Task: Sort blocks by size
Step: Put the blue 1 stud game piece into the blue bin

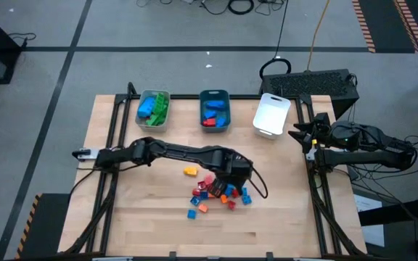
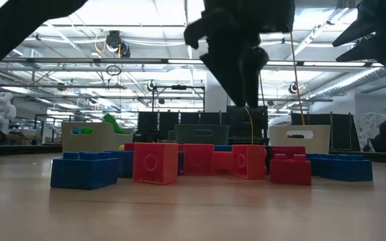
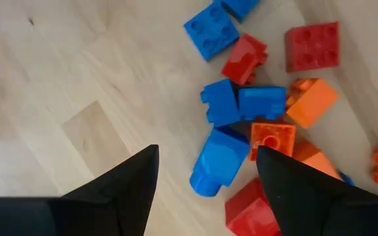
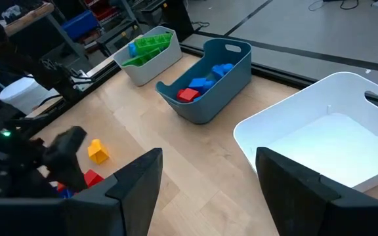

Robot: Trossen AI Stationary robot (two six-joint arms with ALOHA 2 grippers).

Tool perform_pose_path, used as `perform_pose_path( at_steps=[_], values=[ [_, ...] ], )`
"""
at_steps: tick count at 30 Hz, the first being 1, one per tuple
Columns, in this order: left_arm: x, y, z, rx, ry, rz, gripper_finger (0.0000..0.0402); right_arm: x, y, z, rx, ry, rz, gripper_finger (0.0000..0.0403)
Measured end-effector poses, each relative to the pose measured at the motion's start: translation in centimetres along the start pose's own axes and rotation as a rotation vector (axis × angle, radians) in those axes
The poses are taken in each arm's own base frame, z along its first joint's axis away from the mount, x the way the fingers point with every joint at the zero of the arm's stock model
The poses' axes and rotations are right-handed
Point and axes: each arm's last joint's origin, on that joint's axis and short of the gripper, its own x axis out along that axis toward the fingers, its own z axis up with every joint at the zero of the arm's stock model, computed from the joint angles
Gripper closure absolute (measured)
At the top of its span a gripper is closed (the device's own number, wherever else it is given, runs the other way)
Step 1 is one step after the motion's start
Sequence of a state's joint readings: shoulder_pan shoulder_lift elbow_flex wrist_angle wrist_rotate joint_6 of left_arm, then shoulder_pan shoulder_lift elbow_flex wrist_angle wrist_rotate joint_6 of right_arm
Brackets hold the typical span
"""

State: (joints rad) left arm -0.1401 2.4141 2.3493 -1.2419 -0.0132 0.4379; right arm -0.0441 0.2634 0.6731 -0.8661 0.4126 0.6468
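A loose pile of small blocks (image 1: 216,192) in blue, red and orange lies on the wooden table near its middle, and a yellow block (image 1: 190,171) sits apart to the pile's left. My left gripper (image 1: 232,177) hangs open over the pile's far right part, pointing steeply down. In the left wrist view a blue block (image 3: 218,164) lies on its side below the gap between the left gripper's (image 3: 207,152) fingers. The low view shows these fingers (image 2: 243,80) well above the blocks (image 2: 155,163). My right gripper (image 1: 296,134) waits open at the table's right edge.
Three trays stand in a row at the far edge. The grey tray (image 1: 153,107) holds blue and green blocks, and the teal tray (image 1: 214,110) holds blue and red ones. Nothing lies in the white tray (image 1: 271,114). Bare wood lies near the front edge.
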Motion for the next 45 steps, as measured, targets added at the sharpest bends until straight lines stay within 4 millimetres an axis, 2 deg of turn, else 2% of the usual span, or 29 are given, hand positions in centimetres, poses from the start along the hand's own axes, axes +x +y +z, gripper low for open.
perform_pose_path(
  at_steps=[6, 13, 22, 30, 40, 45],
  values=[
    [2.3, 0.0, -0.1, 0.043, 0.043, -0.035, 0.0144, 0.0, 0.0, 0.0, 0.0, 0.0, 0.0, 0.0165],
    [2.4, 0.4, -0.2, 0.066, 0.036, -0.029, 0.0144, 0.0, 0.0, 0.0, -0.001, 0.0, 0.0, 0.0165],
    [2.4, 1.6, -1.2, 0.032, 0.062, -0.06, 0.0144, 0.0, 0.0, 0.0, -0.004, 0.0, 0.0, 0.0165],
    [2.5, 0.9, -1.5, 0.031, 0.082, -0.136, 0.0144, 0.0, 0.0, 0.0, -0.005, 0.0, 0.0, 0.0165],
    [-0.5, 0.3, -2.4, -0.024, 0.125, -0.205, 0.0144, 0.0, 0.0, 0.0, -0.015, -0.003, -0.004, 0.0165],
    [-4.0, 1.5, -4.5, -0.108, 0.128, -0.208, 0.0144, 0.0, 0.0, 0.0, -0.015, -0.003, -0.004, 0.0165]
  ],
)
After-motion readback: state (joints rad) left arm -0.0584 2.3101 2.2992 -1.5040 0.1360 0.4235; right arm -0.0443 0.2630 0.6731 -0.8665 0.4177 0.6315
